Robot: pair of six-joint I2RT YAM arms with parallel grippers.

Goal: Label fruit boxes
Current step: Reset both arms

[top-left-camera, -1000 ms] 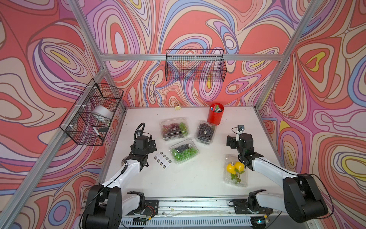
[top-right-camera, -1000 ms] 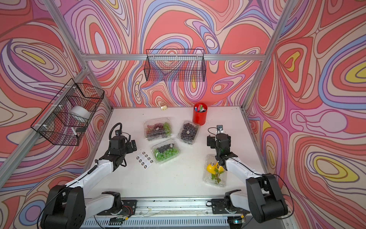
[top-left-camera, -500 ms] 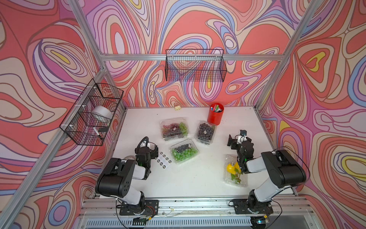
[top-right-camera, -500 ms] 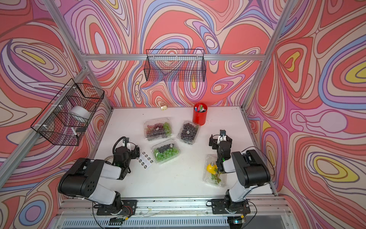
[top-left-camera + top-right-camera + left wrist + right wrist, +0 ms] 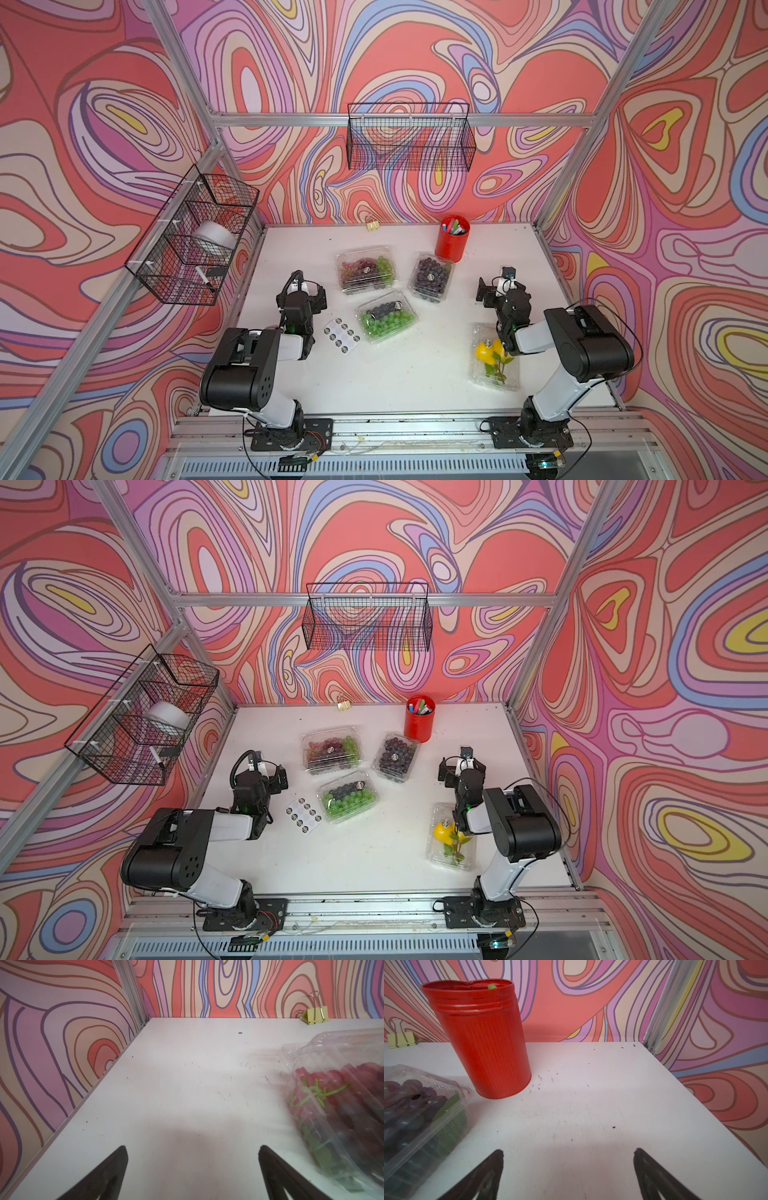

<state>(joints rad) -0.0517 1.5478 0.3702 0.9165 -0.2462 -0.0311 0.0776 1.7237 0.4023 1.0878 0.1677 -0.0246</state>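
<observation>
Across the white table (image 5: 415, 386), the red-grape box (image 5: 365, 269), purple-grape box (image 5: 431, 277) and green-grape box (image 5: 386, 318) sat clustered centrally; the yellow-fruit box (image 5: 494, 374) lay by the right arm (image 5: 536, 334). Jaws on left gripper (image 5: 192, 1147) and right gripper (image 5: 568, 1150) gaped wide, empty.

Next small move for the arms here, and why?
Likely just park both at rest; no more sticking seems needed. The mixed red-and-green grape box, purple grape box, green grape box and yellow fruit box each appear to carry a round sticker on the lid. The left pincer and right pincer are open and empty over bare table.
</observation>
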